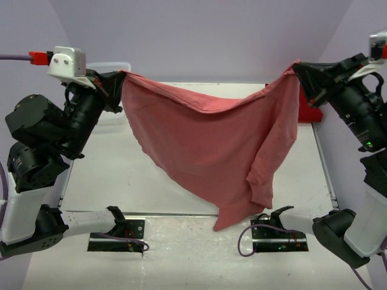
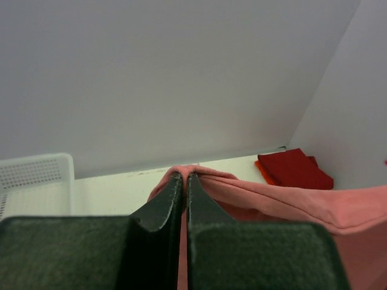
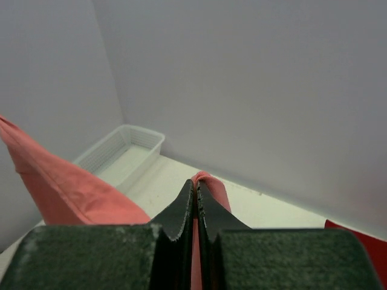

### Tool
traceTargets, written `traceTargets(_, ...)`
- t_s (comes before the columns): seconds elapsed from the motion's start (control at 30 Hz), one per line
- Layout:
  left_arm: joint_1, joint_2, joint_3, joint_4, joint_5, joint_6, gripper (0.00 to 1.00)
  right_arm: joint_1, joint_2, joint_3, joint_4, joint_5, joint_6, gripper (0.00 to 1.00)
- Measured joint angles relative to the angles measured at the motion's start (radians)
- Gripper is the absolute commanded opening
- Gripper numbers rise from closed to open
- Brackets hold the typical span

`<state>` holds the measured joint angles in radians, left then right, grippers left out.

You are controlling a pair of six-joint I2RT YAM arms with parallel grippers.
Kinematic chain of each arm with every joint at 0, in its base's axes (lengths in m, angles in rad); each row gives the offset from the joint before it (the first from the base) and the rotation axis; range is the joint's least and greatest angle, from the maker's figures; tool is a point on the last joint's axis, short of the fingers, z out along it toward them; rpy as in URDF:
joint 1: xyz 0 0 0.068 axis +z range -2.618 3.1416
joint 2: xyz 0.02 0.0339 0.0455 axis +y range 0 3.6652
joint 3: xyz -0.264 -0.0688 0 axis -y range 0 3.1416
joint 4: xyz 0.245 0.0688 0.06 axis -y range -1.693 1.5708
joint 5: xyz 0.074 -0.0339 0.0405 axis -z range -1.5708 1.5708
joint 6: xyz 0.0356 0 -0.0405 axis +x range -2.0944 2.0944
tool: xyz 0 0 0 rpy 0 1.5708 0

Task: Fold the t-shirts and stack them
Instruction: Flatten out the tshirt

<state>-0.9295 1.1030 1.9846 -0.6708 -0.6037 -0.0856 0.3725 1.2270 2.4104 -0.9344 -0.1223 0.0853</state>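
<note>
white basket point(image 2: 36, 175) back left, folded red shirts point(image 2: 295, 169) back right. salmon shirt point(image 1: 211, 139) hangs over table point(image 1: 109, 175) between raised left gripper point(image 1: 121, 75) and right gripper point(image 1: 299, 66), each clamped on a top corner.

Black round joints and white shells are seen on both arms point(image 1: 42, 139), black fingers point(image 2: 154, 214) on the left hand point(image 2: 184, 176) and right hand point(image 3: 195, 183). Purple cables point(image 1: 240, 240) are looped at the bases.
</note>
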Motion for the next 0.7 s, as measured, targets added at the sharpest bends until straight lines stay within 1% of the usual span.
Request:
traceTargets(0.13, 0.000, 0.013, -0.018, -0.014, 0.005, -0.007, 0.00, 0.000, 0.002, -0.055, -0.029, -0.012, 0.002, 0.00)
traceTargets(0.23, 0.000, 0.001, -0.038, -0.032, 0.009, -0.027, 0.00, 0.000, -0.042, -0.109, -0.030, -0.072, 0.014, 0.00)
traceTargets(0.3, 0.000, -0.006, -0.054, -0.052, -0.005, -0.053, 0.00, 0.000, -0.080, -0.175, -0.010, -0.120, 0.041, 0.00)
traceTargets(0.37, 0.000, -0.014, -0.084, -0.072, -0.029, -0.083, 0.00, 0.012, -0.127, -0.283, 0.043, -0.166, 0.074, 0.00)
traceTargets(0.43, 0.000, -0.029, -0.158, -0.073, -0.050, -0.125, 0.00, 0.076, -0.172, -0.483, 0.156, -0.174, 0.103, 0.00)
traceTargets(0.5, 0.002, -0.034, -0.272, -0.071, -0.066, -0.175, 0.00, 0.140, -0.173, -0.660, 0.224, -0.164, 0.122, 0.00)
traceTargets(0.6, 0.002, 0.006, -0.437, -0.081, -0.072, -0.254, 0.00, 0.204, -0.066, -0.875, 0.291, -0.151, 0.148, 0.00)
traceTargets(0.7, 0.004, 0.087, -0.573, -0.082, -0.062, -0.321, 0.00, 0.258, 0.112, -1.032, 0.346, -0.125, 0.168, 0.00)
